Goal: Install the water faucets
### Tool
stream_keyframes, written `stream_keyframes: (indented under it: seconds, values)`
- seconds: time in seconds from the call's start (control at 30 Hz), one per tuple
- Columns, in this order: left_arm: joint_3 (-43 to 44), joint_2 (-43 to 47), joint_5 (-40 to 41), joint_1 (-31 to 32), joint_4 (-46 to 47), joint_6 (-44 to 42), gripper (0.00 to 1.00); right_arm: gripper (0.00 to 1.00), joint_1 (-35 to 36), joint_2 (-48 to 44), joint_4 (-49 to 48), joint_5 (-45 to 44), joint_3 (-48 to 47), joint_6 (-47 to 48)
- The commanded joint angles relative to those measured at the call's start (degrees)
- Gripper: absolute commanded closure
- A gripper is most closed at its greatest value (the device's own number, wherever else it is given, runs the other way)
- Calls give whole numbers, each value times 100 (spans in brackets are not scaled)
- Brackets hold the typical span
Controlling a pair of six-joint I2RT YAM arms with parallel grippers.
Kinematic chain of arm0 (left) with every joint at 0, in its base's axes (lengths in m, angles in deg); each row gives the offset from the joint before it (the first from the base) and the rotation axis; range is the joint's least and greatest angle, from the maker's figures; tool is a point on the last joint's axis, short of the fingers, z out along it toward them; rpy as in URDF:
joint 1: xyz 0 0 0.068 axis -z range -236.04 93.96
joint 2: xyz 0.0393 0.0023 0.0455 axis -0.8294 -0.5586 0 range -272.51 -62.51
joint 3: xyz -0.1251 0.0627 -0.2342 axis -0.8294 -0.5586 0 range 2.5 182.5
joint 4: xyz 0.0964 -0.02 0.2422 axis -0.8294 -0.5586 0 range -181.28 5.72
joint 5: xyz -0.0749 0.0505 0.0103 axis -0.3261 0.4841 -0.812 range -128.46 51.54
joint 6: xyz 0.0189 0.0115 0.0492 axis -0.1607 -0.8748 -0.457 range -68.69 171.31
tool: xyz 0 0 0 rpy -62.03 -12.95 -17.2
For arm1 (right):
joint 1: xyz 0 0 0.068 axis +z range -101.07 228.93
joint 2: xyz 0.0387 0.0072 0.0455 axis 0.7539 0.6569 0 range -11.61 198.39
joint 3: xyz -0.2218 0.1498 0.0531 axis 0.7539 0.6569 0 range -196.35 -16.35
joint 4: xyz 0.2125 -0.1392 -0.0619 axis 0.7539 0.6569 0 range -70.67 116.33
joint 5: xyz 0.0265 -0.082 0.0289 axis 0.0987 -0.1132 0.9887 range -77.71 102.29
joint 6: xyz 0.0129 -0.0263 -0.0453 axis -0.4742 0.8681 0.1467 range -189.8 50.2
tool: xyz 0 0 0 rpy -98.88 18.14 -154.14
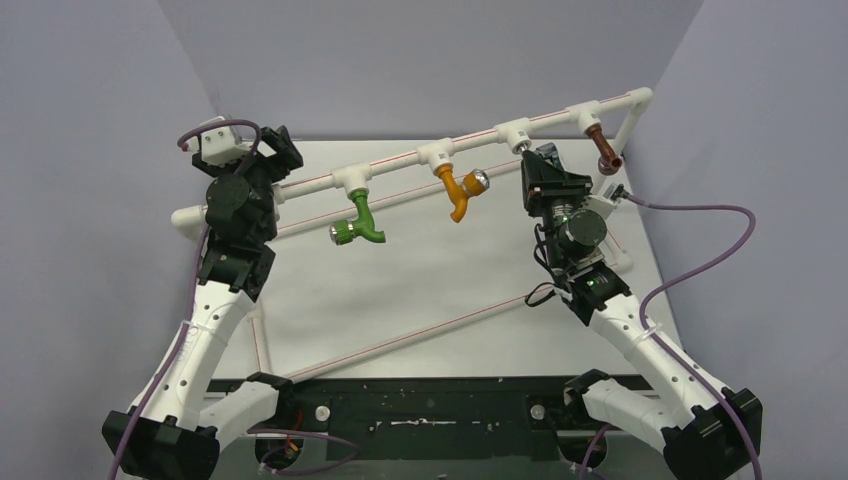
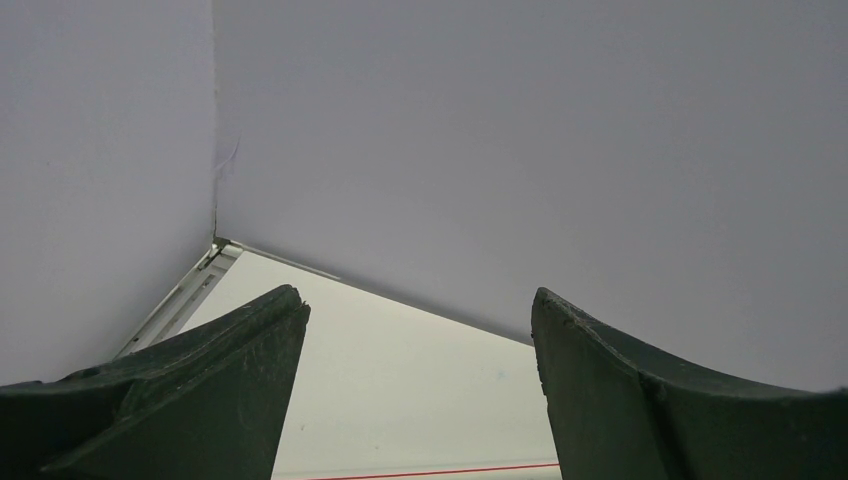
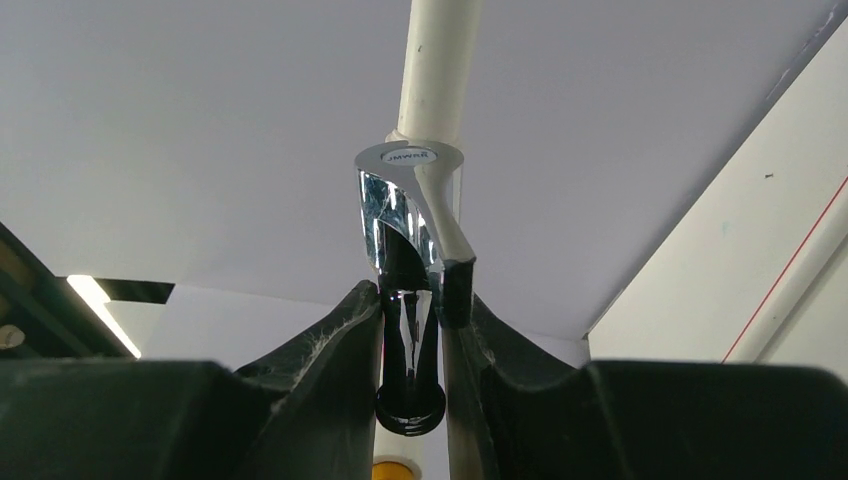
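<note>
My right gripper [image 3: 410,330] is clamped on the chrome faucet [image 3: 400,230]: both fingers press its shiny body from either side, and its dark round end sticks out below them. The faucet's capped top sits right against the white pipe [image 3: 437,60], which runs up and away behind it. From the top camera, that arm reaches to the tee fitting [image 1: 515,132] between the orange faucet [image 1: 457,190] and the brown faucet [image 1: 603,150], both hanging from their own tees. The green faucet [image 1: 362,222] hangs from the tee further left. My left gripper [image 2: 420,330] has its fingers wide apart with nothing between them. It is raised near the left end of the pipe frame, facing the back wall's corner above the table [image 1: 420,290].
</note>
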Motion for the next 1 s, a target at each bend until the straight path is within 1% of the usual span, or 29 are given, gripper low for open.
stream_keyframes:
  seconds: [0.0,0.17,0.23,0.3,0.37,0.53,0.63,0.8,0.87,0.97]
  values:
    - [-539,-128,-76,229,-2014,87,20,100,-147,5,-479,28,-57,-719]
    - [-538,-143,-87,220,-2014,96,20,99,-131,-137,-269,88,-19,-572]
    - [-536,-159,-86,220,-2016,96,20,85,-128,-186,-139,85,-44,-442]
    - [-539,-157,-96,220,-2013,96,20,65,-134,-238,-73,138,-56,-306]
    - [-535,-162,-84,216,-2013,96,20,50,-136,-318,-27,171,-56,-170]
    - [-539,-181,-105,202,-2009,96,20,32,-142,-548,390,256,-88,20]
    - [-532,-184,-104,195,-2008,97,20,26,-141,-670,711,414,-140,188]
    - [-540,-182,-99,194,-2008,97,20,22,-141,-1041,1179,491,-126,593]
    - [-538,-182,-99,194,-2012,97,20,22,-140,-1245,1230,514,-80,953]
    - [-541,-176,-108,194,-2005,97,20,21,-141,-1506,1651,457,-254,1653]
